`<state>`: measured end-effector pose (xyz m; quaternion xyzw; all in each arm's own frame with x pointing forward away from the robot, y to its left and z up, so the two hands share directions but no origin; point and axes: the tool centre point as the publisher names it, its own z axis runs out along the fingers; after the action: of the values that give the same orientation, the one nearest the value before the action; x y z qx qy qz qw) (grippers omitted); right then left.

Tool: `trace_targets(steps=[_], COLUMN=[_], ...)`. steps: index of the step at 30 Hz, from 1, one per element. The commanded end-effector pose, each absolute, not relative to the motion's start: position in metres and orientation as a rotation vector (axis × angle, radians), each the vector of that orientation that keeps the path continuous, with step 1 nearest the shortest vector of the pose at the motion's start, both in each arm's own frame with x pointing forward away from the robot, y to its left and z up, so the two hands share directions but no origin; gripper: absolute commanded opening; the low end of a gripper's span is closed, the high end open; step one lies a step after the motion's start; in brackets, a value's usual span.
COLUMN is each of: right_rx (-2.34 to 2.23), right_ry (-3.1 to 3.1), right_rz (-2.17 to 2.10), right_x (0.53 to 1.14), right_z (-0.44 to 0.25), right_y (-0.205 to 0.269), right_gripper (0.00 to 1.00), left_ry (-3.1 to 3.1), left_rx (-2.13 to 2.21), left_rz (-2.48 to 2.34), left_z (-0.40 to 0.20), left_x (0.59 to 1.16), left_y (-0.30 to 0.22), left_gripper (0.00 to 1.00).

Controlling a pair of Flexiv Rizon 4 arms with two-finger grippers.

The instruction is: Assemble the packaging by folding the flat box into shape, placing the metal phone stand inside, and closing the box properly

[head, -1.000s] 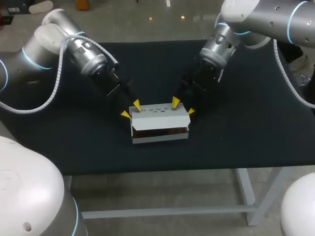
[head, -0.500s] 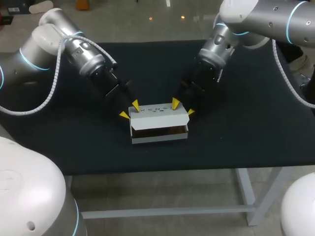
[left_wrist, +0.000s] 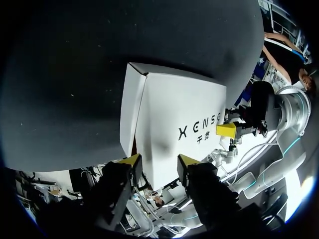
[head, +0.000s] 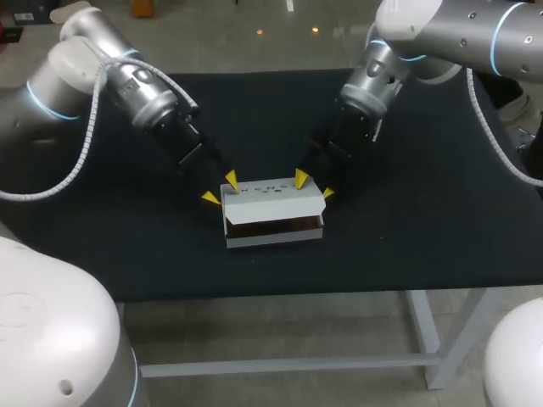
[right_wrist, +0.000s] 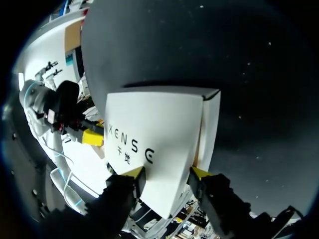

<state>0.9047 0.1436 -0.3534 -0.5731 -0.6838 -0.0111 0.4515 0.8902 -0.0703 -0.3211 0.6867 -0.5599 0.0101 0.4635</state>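
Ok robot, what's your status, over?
Left hand at left end of white box, right hand at its right end. Lid front gaping, not shut.

The only print is on the white box (head: pixel 273 208): a row of dark letters (left_wrist: pixel 199 131) across its top panel, with two small characters (left_wrist: pixel 203 140) beneath. Both show clearly in the wrist views and tiny from the head view.

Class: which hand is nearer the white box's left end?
Left. The left hand is at that end of the box; the right hand is at the opposite end.
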Motion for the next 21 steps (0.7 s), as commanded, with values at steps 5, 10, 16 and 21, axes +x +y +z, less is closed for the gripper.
trace_targets(steps=[5,10,16,21], right_rx=[-1.416,-1.419,-1.419,-1.419], right_ry=[-1.684,-1.681,-1.681,-1.681], right_rz=[-0.025,-0.028,-0.028,-0.028], right_x=[0.907,0.907,0.907,0.907], right_z=[-0.354,-0.354,-0.354,-0.354], right_y=[0.145,0.144,0.144,0.144], right_gripper=[0.57,0.49,0.5,0.52], left_ry=[-1.415,-1.503,-1.695,-1.968], left_rx=[1.742,1.753,1.707,1.537], left_rz=[0.097,0.146,0.208,0.236], left_z=[-0.303,-0.284,-0.256,-0.235], left_x=[0.885,0.893,0.906,0.912], left_y=[-0.056,-0.046,-0.038,-0.043], left_gripper=[0.55,0.61,0.73,1.0])
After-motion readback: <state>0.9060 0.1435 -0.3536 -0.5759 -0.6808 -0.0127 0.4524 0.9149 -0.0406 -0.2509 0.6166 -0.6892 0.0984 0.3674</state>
